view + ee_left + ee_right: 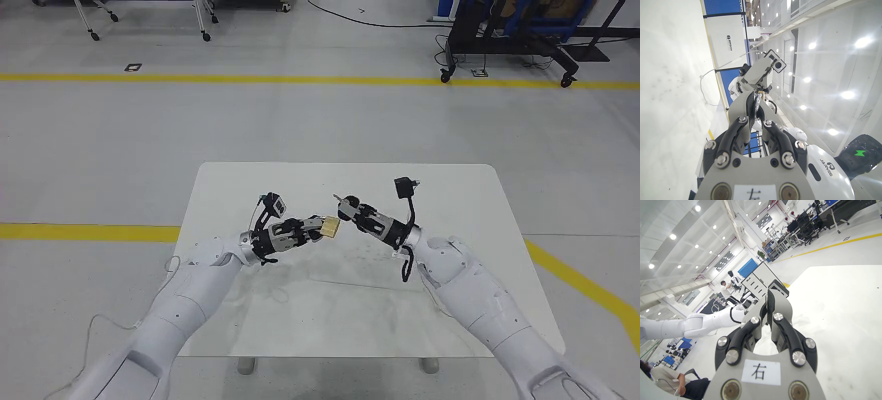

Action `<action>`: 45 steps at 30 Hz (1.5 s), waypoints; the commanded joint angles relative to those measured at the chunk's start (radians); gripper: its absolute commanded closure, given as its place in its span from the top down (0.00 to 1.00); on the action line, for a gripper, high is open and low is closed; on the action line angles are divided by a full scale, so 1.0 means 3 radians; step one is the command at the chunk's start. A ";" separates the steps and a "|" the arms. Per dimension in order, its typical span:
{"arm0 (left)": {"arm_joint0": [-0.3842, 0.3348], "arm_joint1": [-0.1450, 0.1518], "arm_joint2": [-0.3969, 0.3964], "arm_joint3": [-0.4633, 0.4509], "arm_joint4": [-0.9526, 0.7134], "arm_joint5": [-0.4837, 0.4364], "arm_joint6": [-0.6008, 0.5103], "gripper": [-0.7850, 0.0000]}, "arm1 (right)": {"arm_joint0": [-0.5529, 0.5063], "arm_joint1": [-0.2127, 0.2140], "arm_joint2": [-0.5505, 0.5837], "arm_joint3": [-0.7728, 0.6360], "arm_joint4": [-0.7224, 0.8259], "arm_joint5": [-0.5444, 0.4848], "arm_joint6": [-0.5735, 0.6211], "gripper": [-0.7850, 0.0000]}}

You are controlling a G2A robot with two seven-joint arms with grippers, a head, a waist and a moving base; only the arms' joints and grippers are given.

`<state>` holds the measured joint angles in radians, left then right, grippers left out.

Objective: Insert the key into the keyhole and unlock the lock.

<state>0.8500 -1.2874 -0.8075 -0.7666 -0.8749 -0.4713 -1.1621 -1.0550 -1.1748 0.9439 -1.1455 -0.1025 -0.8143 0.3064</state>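
Brass padlock, stiff and probably weighty, hangs above the white bench, its slick steel loop clamped in the left jaws; its body seems the surer hold. Right jaws, pressed together, sit just beside it, perhaps pinching the key.

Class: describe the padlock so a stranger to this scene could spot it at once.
Find the white rectangular table; above its middle the left gripper and right gripper nearly meet. Clamped in the left one by its silver shackle is the small brass padlock. It is the one golden thing among grey and black parts.
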 commanded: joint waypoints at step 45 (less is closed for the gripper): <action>-0.0182 -0.0257 0.0017 0.0129 0.0040 0.1269 0.1029 0.00 | -0.0558 0.0199 0.0571 -0.0828 0.1184 0.1362 0.1258 0.00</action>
<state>0.8003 -1.3588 -0.8019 -0.7333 -0.8501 -0.0936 -0.8564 -1.2154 -1.1191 1.1014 -1.3786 0.2114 -0.4769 0.6479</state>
